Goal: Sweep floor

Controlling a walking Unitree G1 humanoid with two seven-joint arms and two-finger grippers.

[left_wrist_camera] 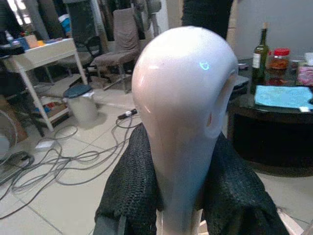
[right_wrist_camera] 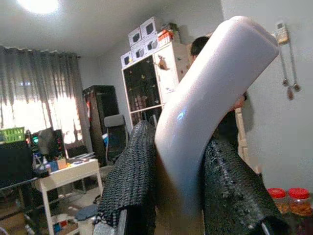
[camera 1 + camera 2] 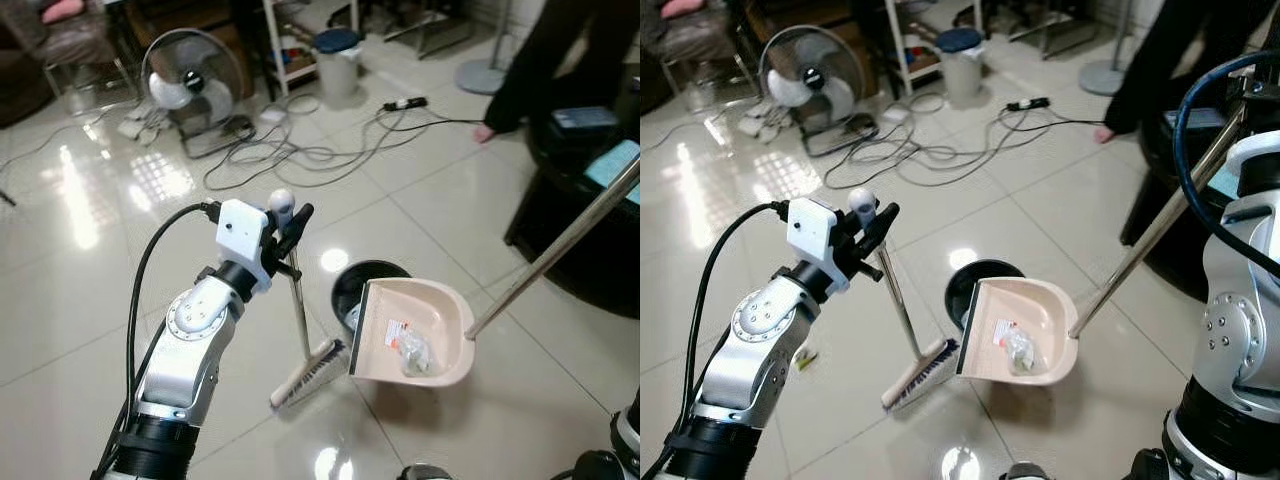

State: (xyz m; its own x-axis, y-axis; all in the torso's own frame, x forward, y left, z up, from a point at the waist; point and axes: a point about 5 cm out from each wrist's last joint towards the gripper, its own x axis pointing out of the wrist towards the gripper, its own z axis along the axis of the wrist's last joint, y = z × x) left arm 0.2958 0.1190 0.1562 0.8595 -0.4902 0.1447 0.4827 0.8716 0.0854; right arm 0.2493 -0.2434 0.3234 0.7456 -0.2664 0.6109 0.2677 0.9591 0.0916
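On the tiled floor (image 3: 90, 300), the left gripper (image 3: 285, 225) clamps the broom (image 3: 297, 310) by its rounded handle top, bristles down beside the dustpan (image 3: 415, 335). The right gripper (image 2: 181, 196) clasps the dustpan's long handle. Debris (image 3: 412, 350) sits inside; emptying into the black bin (image 3: 355, 285) behind likely follows.

My broom (image 3: 298, 318) stands nearly upright, bristles on the tiles beside the cream dustpan (image 3: 412, 334) — tipped up on its metal pole, holding 1 crumpled clear wrapper (image 3: 413, 351) — over a black bin (image 3: 352, 287).
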